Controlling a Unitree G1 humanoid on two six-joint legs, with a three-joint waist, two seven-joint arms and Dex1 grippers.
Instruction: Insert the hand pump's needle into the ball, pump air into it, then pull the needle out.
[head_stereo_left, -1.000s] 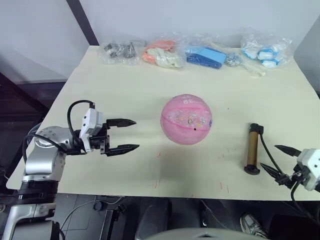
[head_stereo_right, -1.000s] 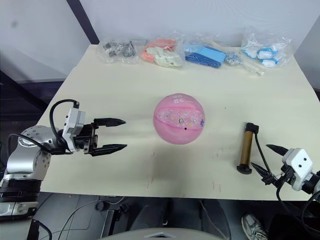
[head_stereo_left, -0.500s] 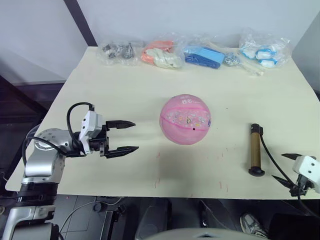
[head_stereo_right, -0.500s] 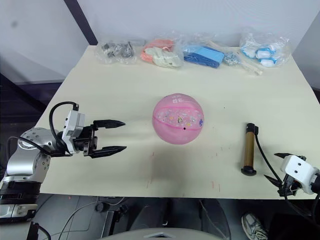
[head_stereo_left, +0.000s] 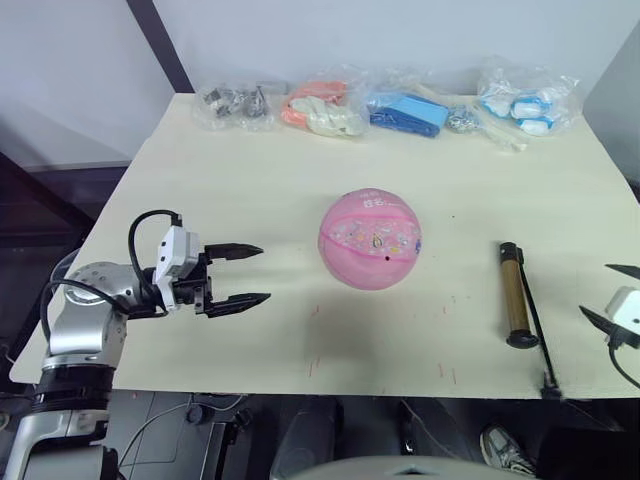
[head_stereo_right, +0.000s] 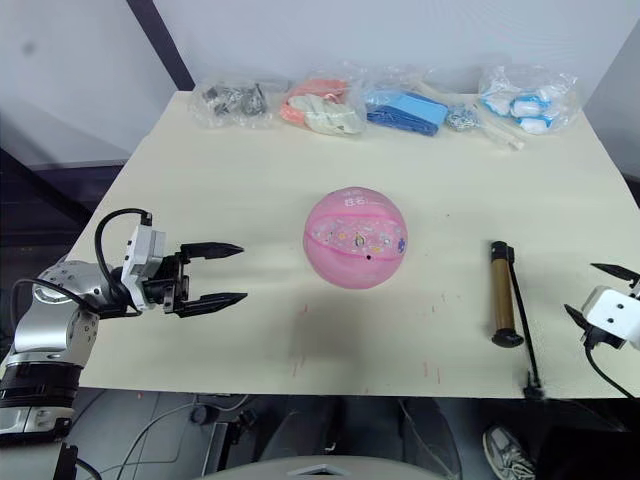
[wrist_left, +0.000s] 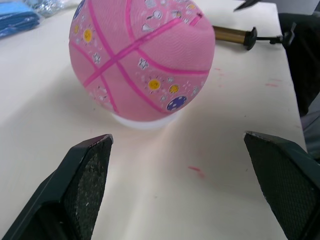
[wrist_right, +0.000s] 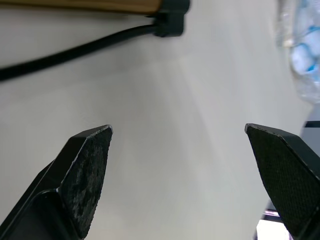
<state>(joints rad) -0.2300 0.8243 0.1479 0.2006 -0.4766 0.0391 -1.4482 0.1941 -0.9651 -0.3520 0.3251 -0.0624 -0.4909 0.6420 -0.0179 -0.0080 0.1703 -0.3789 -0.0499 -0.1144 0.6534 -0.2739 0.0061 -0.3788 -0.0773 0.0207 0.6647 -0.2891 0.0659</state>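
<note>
1. Both sets of black fingers stand spread wide with nothing between them: the left gripper (head_stereo_left: 245, 275) hovers over the table's left part, pointing at the ball, and the right gripper (head_stereo_left: 612, 292) hangs at the table's right edge.
2. The cream rectangular table (head_stereo_left: 280, 190) has a broad bare stretch between the left gripper and the ball, and more open top behind the ball before the row of clear plastic bags (head_stereo_left: 380, 105) along the far edge.
3. The pink rubber ball with dark seam lines and pale prints (head_stereo_left: 371, 240) sits mid-table on a small pale ring, its black valve hole (head_stereo_left: 388, 258) facing the near side.
4. The slim bronze-gold hand pump with black end caps (head_stereo_left: 514, 295) lies flat to the right of the ball, well apart from it and just beside the right gripper.
5. Its thin black hose (head_stereo_left: 533, 320) runs toward the near edge, and the black fitting at the tip (head_stereo_left: 549, 390) rests right at the lip; the silver needle itself is too small to make out.
6. I would worry that a nudge of the hose sends that tip over the edge.
7. The ball could also roll off its ring if pushed without the left gripper bracing it.
</note>
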